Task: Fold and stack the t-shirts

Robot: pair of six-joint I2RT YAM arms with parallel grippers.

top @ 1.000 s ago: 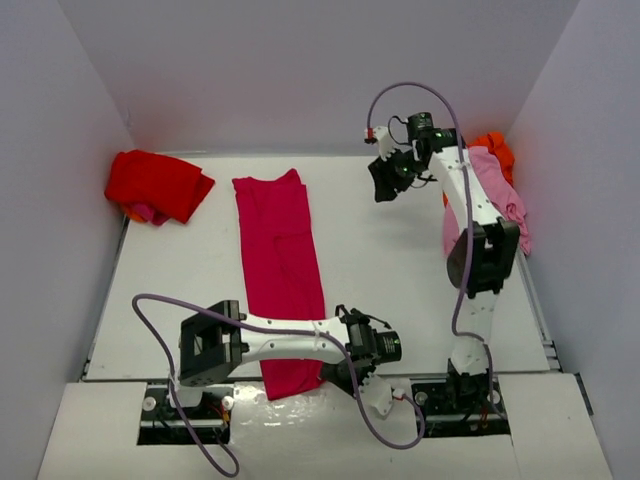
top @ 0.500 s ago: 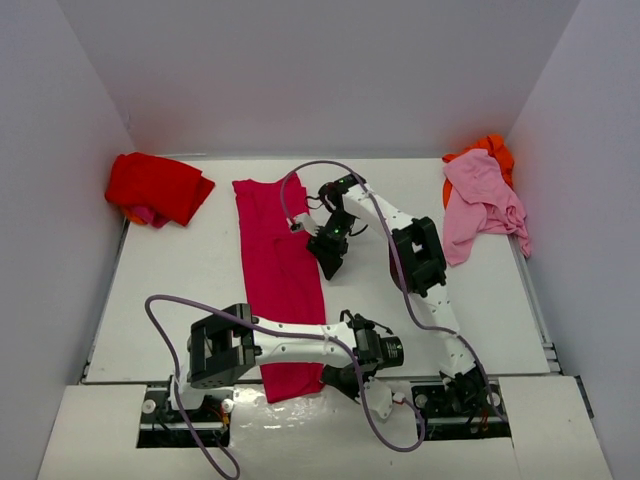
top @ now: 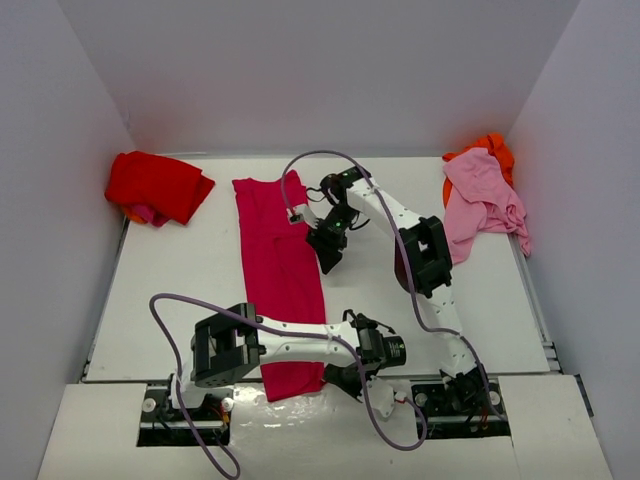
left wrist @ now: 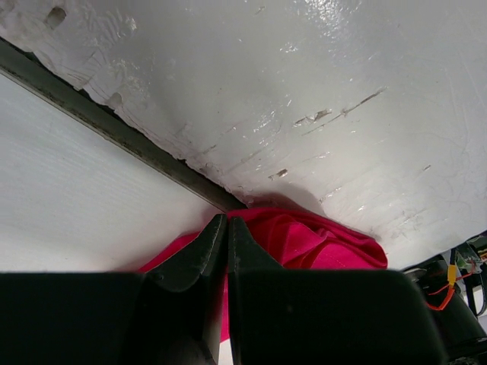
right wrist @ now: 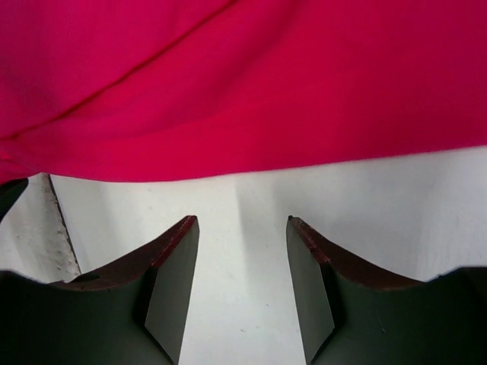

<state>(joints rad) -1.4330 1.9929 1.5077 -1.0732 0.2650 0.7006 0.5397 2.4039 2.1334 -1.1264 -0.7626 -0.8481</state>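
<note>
We are pinching the crimson shirt [top: 280, 270] by its near right corner in our closed left gripper [left wrist: 227, 220]. It is lying left of centre, its long axis running away from us. Our right gripper [right wrist: 240, 228], jaws open, is hovering just beside its right edge.

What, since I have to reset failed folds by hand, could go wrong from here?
1. The right gripper is open over bare table, just off the crimson shirt's edge. Closing there may catch nothing, or only one layer.
2. The left gripper appears shut on only a small bunch of the shirt's near corner. That pinch could slip, or drag the strip crooked.
3. The right arm's purple cable loops above the shirt's far end and might snag it.
</note>
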